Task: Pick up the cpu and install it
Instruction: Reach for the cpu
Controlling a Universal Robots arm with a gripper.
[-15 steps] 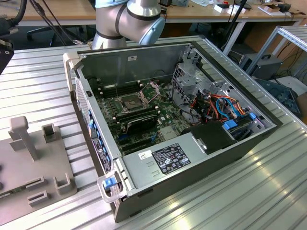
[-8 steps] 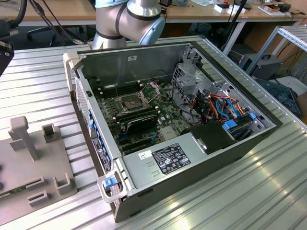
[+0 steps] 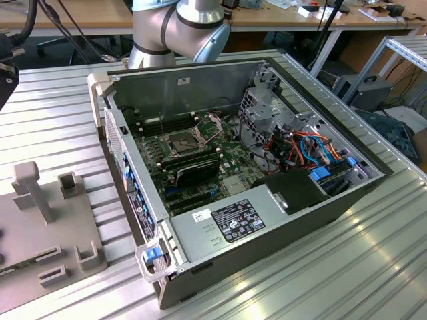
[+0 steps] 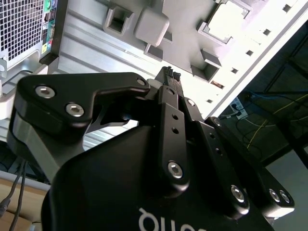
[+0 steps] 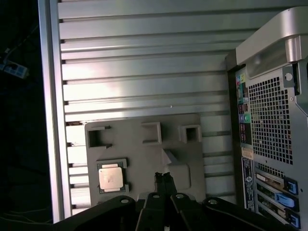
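**Fig. — Work area, exterior view's left to right.** At the left I see the grey fixture plate (image 3: 67,227) lying on the ribbed counter (image 3: 373,267). In the first wrist view the cpu (image 5: 109,177) lies flat in a square pocket of that plate, silvery face up. The pincer (image 5: 163,179) hangs over the plate, near the chip but apart from it, with its fingers pressed together on nothing. Further right stands the open computer case (image 3: 187,83), with a dark socket (image 3: 181,141) on its green motherboard (image 3: 230,157).

Silver-grey arm (image 3: 187,23), black screw-studded jaws
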